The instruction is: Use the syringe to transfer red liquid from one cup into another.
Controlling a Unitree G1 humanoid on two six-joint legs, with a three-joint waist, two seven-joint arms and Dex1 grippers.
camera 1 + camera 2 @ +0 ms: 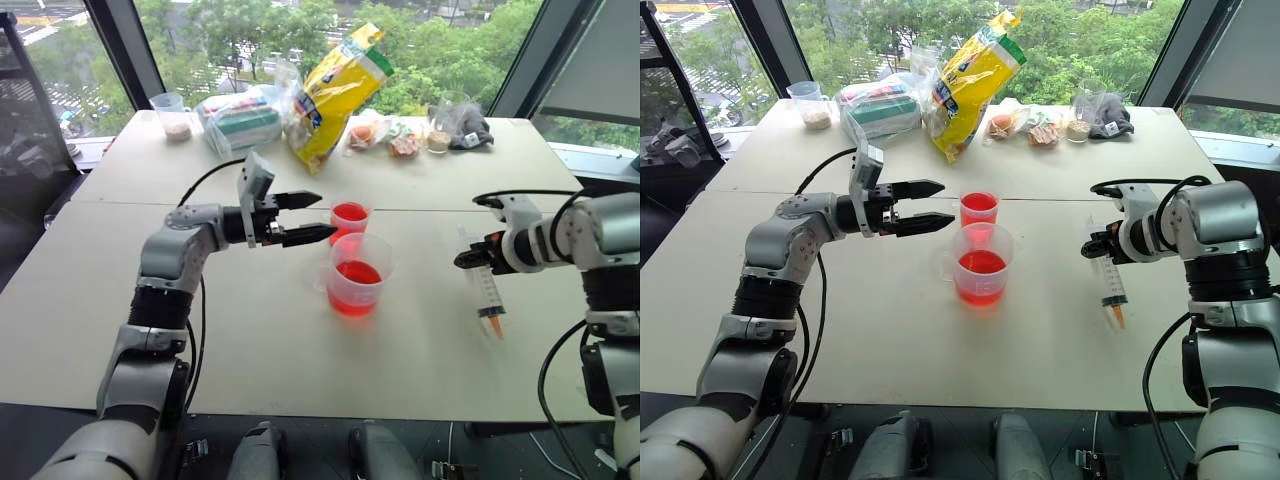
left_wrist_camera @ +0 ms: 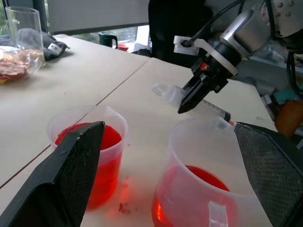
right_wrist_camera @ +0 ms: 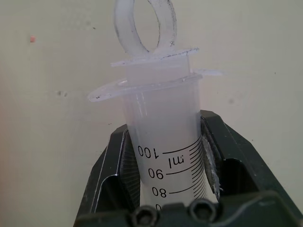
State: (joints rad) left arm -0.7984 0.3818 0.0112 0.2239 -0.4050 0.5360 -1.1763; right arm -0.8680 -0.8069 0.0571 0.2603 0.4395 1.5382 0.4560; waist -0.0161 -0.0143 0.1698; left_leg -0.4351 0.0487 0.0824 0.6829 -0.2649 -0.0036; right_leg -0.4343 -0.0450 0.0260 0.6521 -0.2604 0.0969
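On the worktop (image 1: 250, 340) nearest us stands the spouted beaker (image 1: 357, 274), holding red liquid (image 1: 357, 272). Our right gripper (image 1: 474, 258) has its jaws pinching the syringe (image 1: 487, 289), orange tip down, beside the beaker. Just behind the beaker, the narrower cup (image 1: 349, 218) also holds red. Our left gripper (image 1: 312, 217) hovers beside both, jaws spread.

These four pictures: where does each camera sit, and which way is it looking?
Left eye and right eye: on the head, looking down over both arms at the table; both show the two cups and the syringe.
Left wrist: on the left arm, looking past its open left claw at the spouted beaker, narrow cup and right claw.
Right wrist: on the right arm, looking along its shut claw at the syringe.
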